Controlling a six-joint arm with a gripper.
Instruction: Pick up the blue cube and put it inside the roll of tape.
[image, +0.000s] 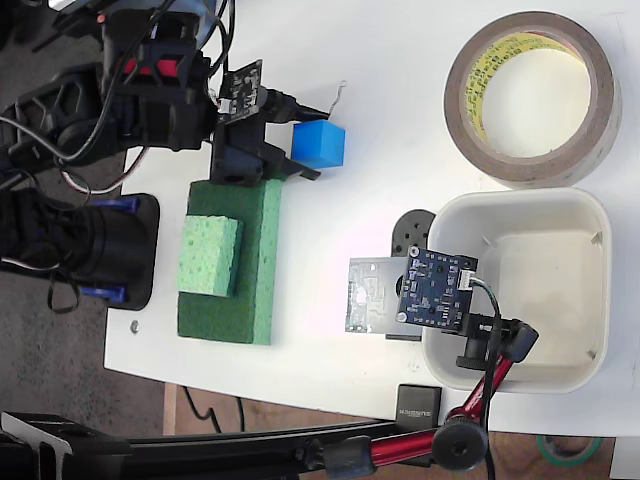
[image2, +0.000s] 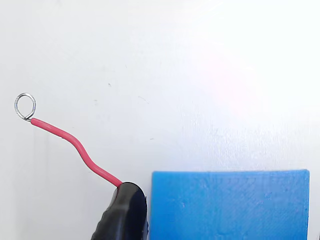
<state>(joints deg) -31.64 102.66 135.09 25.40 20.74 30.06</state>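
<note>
The blue cube (image: 320, 143) sits on the white table between the two dark fingers of my gripper (image: 308, 142), which reaches in from the arm at upper left. The fingers straddle the cube and look open. In the wrist view the blue cube (image2: 230, 205) fills the bottom right, and one black finger (image2: 125, 212) stands right beside its left edge. The other finger is out of that frame. A red wire with a metal ring (image2: 25, 106) sticks out from the finger. The brown roll of tape (image: 530, 95) lies flat at upper right, its core empty.
A white tub (image: 590, 290) stands below the tape. A dark-blue circuit board (image: 437, 288) on a red clamp arm (image: 470, 405) overhangs its left rim. Two stacked green sponges (image: 230, 260) lie just below the gripper. The table's left edge is near the sponges.
</note>
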